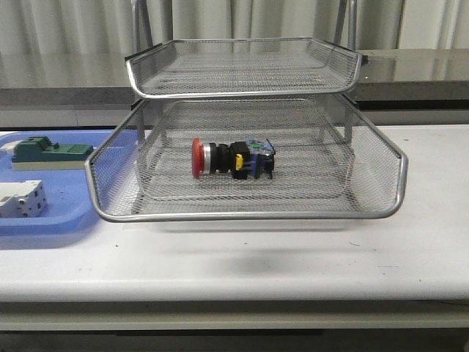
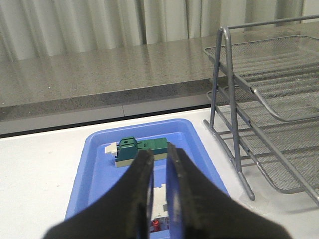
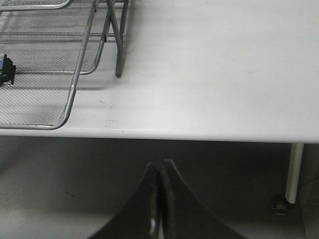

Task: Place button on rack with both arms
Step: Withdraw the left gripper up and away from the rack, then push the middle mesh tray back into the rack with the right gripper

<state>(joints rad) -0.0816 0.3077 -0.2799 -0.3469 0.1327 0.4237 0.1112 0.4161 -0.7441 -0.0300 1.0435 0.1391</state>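
Note:
The button (image 1: 233, 158), with its red mushroom head and black body, lies on its side in the pulled-out lower tray of the rack (image 1: 245, 215). Its red head points left. In the right wrist view only a dark blue bit of the button (image 3: 6, 69) shows, inside the rack's mesh (image 3: 75, 89). Neither arm appears in the front view. My left gripper (image 2: 158, 152) hovers over the blue tray (image 2: 94, 164), slightly open, with nothing between its fingers. My right gripper (image 3: 160, 162) is shut and empty, out past the table's front edge (image 3: 199, 135). The rack's frame (image 2: 279, 99) stands right of the blue tray.
The flat blue tray (image 1: 44, 220) left of the rack holds a green block (image 1: 47, 152) and a white terminal block (image 1: 22, 199). Both also show in the left wrist view, the green block (image 2: 142, 149) and the white terminal block (image 2: 159, 194). A grey counter runs behind the table.

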